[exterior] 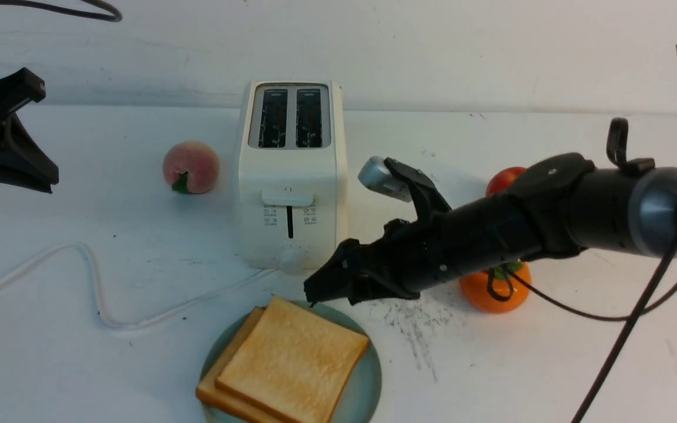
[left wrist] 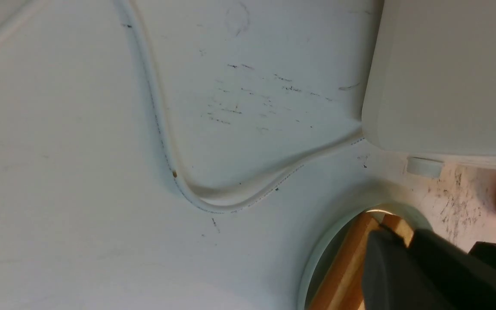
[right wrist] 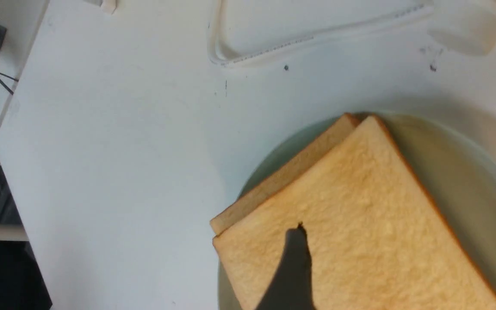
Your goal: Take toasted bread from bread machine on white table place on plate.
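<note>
Toast transfer, closing stage, in the front and both wrist views. Both slices of toasted bread [exterior: 294, 358] lie flat on the teal plate [exterior: 369, 385]. The upper slice is offset, so the lower one shows along one edge. The two slots of the bread machine [exterior: 291, 194] stand empty, so the transfer appears complete. The right gripper [exterior: 325, 289] hangs just above the far corner of the stack. Its jaws are spread wide and pinch nothing, a stance consistent with release. One fingertip [right wrist: 294, 262] shows dark over the crumb. The left gripper [exterior: 12, 135] sits high at the left, well apart from the work, presumably to leave the path free. Its jaws are pressed together. The cord [exterior: 99, 294], peach [exterior: 190, 167], tomato [exterior: 506, 178] and orange fruit [exterior: 479, 296] rest on the white table [exterior: 50, 364], apart from the plate
</note>
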